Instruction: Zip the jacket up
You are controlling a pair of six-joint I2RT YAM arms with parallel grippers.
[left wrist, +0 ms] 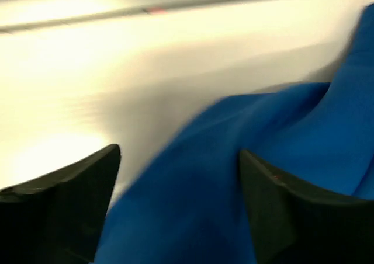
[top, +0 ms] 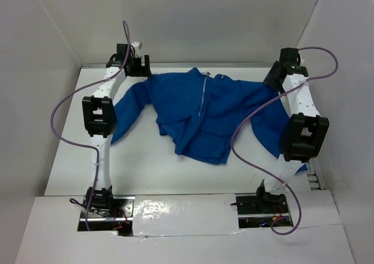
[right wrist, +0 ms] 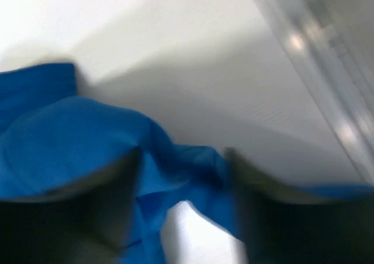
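**Item 1 – arm bases.** Nearest the top camera, at 6 o'clock, the left arm base (top: 99, 200) and the right arm base (top: 270, 200) stood on either side of a silvery plate (top: 175, 214) at the near edge of the white table (top: 146, 165). A purple cable (top: 58, 109) looped out from the left arm, and a second cable (top: 251, 124) hung from the right arm across the cloth.

**Item 2 – jacket (top: 193, 112).** Bright blue and crumpled, it lay flat on the table from the centre toward 1 o'clock. The collar (top: 196, 72) pointed to 12 o'clock. The pale zipper (top: 203, 100) ran down from the collar toward 6 o'clock; how far it was closed could not be told. One sleeve (top: 125, 115) trailed off toward 8 o'clock, and the lower hem was bunched up near the centre.

**Item 3 – left gripper (top: 137, 65).** It sat at 11 o'clock, at the far edge of the table beside the jacket's shoulder. In the wrist view its dark fingers (left wrist: 70, 205) stood wide apart, with blue fabric lying in the gap – nothing pinched.

**Item 4 – right gripper (top: 274, 77).** It sat at 2 o'clock, over the jacket's other shoulder. The wrist view was blurred. The fingers (right wrist: 70, 217) were parted, with a fold of blue cloth across the gap and not clamped.
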